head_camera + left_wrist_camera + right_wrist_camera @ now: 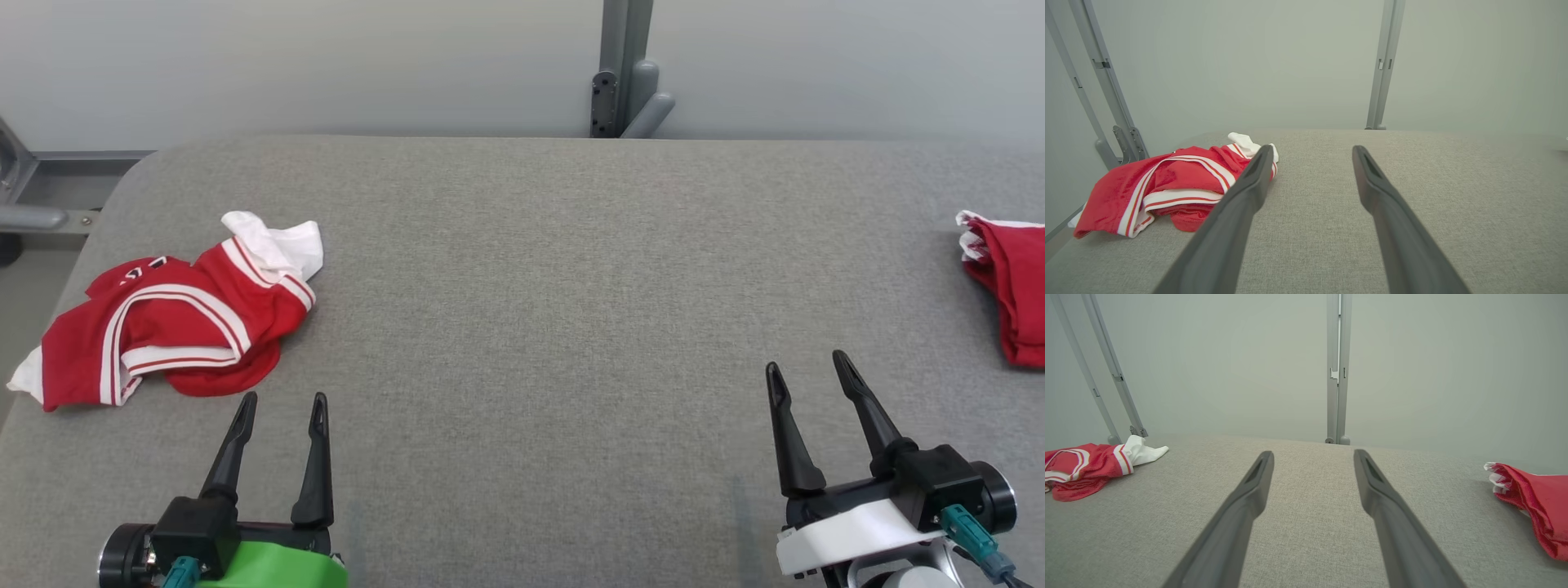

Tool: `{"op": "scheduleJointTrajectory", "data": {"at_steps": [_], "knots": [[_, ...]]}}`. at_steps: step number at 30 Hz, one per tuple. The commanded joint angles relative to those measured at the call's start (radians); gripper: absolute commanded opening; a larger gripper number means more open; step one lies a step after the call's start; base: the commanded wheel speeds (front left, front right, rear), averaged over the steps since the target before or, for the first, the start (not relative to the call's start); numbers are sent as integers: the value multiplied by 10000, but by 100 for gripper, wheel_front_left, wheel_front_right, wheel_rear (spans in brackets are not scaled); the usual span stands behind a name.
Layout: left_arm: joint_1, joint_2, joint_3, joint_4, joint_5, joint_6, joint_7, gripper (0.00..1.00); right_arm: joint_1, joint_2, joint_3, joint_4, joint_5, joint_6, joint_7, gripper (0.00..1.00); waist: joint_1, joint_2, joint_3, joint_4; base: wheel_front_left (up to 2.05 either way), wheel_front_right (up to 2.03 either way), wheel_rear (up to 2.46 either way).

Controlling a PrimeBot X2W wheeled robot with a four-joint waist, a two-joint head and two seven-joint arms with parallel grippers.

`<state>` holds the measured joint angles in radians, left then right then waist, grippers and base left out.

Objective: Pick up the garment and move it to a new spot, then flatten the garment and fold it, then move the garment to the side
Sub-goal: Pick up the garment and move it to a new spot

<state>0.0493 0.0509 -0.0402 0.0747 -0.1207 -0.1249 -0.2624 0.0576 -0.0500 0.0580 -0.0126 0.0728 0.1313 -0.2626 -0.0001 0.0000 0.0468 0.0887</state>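
Left claw (283, 398) hangs open and empty near the crumpled red garment (175, 327), presumably to grab it; right claw (806, 362) is open too.

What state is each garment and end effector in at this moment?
Red-and-white striped fabric garment: crumpled, not folded, lying untouched.
Red fabric garment with white trim: folded, partly cut off by the head view's edge.
Left end effector: open, empty.
Right end effector: open, empty.

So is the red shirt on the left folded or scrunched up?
Scrunched up: the red shirt lies bunched, white stripes curving, white part sticking out.
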Motion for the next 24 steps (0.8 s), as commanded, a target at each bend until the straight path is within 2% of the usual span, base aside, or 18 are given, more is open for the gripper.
{"op": "scheduleJointTrajectory", "data": {"at_steps": [1, 16, 24], "knots": [[-65, 0, 5, 18, -49, 50, -28, 100, 122, -11, 80, -39, 18, -11, -31, 100, 1, 0, -19, 259, 0, 0, 0], [154, 1, -53, 18, -481, 442, -28, 100, 205, -12, 110, -69, 98, -12, -31, 100, 1, 0, -149, 2202, 0, 0, 0], [180, 0, -25, -36, -576, 560, -28, 100, 170, -15, 171, -74, 226, -12, -31, 100, 1, 0, -138, 2896, 0, 0, 0]]}}
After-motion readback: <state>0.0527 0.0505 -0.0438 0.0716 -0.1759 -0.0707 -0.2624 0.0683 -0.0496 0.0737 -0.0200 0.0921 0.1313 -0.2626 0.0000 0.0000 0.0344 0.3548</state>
